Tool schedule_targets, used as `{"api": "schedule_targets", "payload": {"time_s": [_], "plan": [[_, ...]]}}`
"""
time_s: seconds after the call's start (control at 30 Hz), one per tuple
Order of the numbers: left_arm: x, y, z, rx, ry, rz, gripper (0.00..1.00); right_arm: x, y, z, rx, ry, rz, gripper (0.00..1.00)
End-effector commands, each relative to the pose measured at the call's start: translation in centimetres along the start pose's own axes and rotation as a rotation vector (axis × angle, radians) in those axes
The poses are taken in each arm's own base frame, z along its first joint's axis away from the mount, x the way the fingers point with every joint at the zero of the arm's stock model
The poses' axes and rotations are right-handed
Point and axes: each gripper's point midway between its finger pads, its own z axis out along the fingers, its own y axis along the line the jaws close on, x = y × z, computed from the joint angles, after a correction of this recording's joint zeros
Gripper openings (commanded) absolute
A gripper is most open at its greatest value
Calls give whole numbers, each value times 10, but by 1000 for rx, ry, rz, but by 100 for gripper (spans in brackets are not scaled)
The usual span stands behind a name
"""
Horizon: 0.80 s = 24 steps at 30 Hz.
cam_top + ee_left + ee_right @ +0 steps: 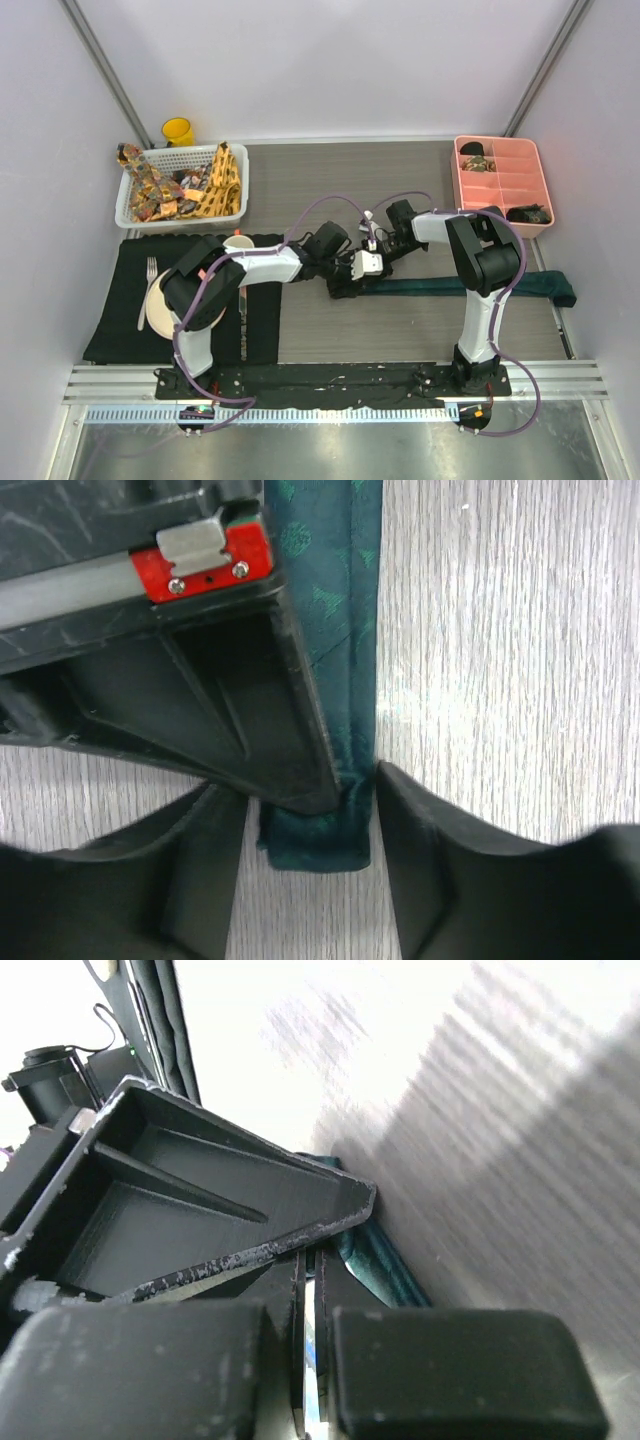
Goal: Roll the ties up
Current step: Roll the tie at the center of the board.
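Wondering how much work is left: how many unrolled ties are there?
3 visible: the teal tie across the table, the yellow-orange tie and the brownish tie heaped in the white basket. More may hide in that heap.

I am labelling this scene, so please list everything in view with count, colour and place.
Dark teal fabric necktie: one, flat on the grey table, centre to right edge.
White plastic lattice basket: one, far left.
Patterned fabric neckties: several, yellow-orange and brownish, heaped in the basket.
Yellow cup: one, behind the basket.
Pink plastic divided tray: one, far right.
Black rectangular placemat: one, near left.
Cream round plate: one, on the placemat.
Silver metal fork: one, beside the plate.
White cup: one, placemat's far edge.
Left hand: black, open around the teal necktie's end.
Right hand: black, shut, at that same end.
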Motion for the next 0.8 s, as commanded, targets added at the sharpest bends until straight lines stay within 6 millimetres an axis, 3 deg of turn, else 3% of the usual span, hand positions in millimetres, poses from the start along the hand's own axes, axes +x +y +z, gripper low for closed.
{"api": "schedule_targets", "payload": {"time_s": [0.0,0.07,0.17,0.33,0.47,0.6,0.7,0.73,0.77], "plan": [[51,-16,-3,40,177,-1,44,-14,14,-10,-2,-40,-48,1],[64,-23,-9,73,217,10,36,-13,15,-10,2,-38,-44,1],[75,-31,-16,106,256,10,33,-11,8,-12,34,-31,-50,1],[75,-29,-18,119,273,-2,45,-9,-15,-13,100,-21,-27,1],[76,-27,-17,122,279,-10,50,-7,-31,-10,146,-6,-13,1],[67,-19,-20,96,228,-54,56,-1,-44,-4,170,16,13,1],[46,-4,-27,45,99,-82,67,2,-52,-1,183,27,26,1],[32,6,-39,-1,31,-114,70,3,-53,-1,185,29,25,1],[23,9,-44,-21,-17,-115,79,4,-55,0,185,33,27,1]]}}
